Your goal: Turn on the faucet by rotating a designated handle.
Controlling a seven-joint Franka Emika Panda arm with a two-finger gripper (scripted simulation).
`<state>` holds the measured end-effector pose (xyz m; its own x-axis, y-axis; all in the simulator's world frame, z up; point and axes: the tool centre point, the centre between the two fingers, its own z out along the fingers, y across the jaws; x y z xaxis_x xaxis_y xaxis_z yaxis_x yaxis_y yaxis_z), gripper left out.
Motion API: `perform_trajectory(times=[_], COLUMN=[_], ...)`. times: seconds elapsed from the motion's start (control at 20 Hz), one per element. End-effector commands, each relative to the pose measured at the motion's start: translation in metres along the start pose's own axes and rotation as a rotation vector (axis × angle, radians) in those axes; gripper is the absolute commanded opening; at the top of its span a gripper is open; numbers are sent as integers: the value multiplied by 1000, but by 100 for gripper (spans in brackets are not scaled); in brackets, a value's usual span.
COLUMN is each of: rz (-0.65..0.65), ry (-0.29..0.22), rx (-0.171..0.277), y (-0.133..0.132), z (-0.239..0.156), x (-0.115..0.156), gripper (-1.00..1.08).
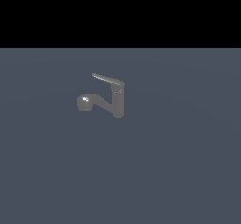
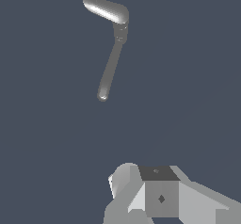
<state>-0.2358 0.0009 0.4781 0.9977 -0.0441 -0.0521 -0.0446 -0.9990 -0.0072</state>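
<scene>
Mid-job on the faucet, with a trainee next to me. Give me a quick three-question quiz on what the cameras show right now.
1. True or false: the arm is visible in the exterior view beside the faucet.
2. In the exterior view, the handle points toward: A) that view's right; B) that view's left, like the spout; C) straight up.
3. In the wrist view, are the fingers touching the faucet?
Key: 1 false; 2 B; 3 no, a clear gap separates them.
</scene>
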Motion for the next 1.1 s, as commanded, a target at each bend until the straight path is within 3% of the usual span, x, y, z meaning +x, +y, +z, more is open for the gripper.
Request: perform_trajectory(times=[0.0,0.6,1.05], rz=[31,309,574], ry=[-5,-57,-111], rx=[18,133,182], y=[-2,-19,-31], z=[1,19,48], x=[9,86,152], gripper=[-100,-100,-100])
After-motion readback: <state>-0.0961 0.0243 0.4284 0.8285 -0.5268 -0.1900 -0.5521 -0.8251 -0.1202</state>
